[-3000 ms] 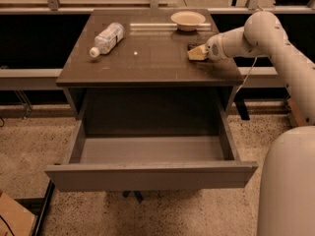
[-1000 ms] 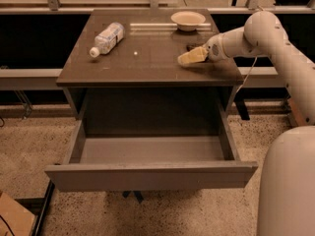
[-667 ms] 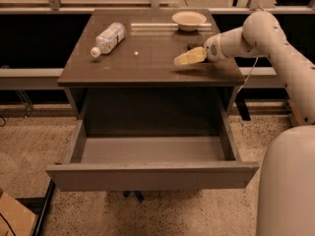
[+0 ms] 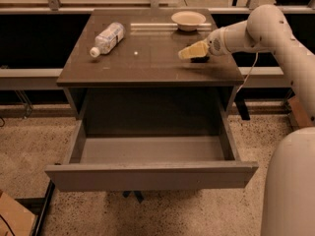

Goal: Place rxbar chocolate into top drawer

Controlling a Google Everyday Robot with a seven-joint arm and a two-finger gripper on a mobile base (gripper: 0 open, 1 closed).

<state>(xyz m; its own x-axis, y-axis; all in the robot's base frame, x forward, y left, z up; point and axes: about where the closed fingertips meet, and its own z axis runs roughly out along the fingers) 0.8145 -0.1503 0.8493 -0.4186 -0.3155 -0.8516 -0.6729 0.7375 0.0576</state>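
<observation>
My gripper (image 4: 189,51) hangs low over the right side of the dark table top (image 4: 147,58), pointing left, on the white arm that reaches in from the right. A small dark flat shape (image 4: 201,59) lies on the table right under and behind the gripper. It looks like the rxbar chocolate, but most of it is hidden and I cannot tell whether it is held. The top drawer (image 4: 150,176) is pulled fully out below the table top, and its grey inside shows nothing in it.
A clear plastic water bottle (image 4: 107,38) lies on its side at the table's back left. A pale shallow bowl (image 4: 188,19) stands at the back right, just behind the gripper. A metal rail runs behind the table. The robot's white body fills the lower right.
The gripper has risen a little over the table top since three seconds ago. The bottle, the bowl and the drawer have not moved.
</observation>
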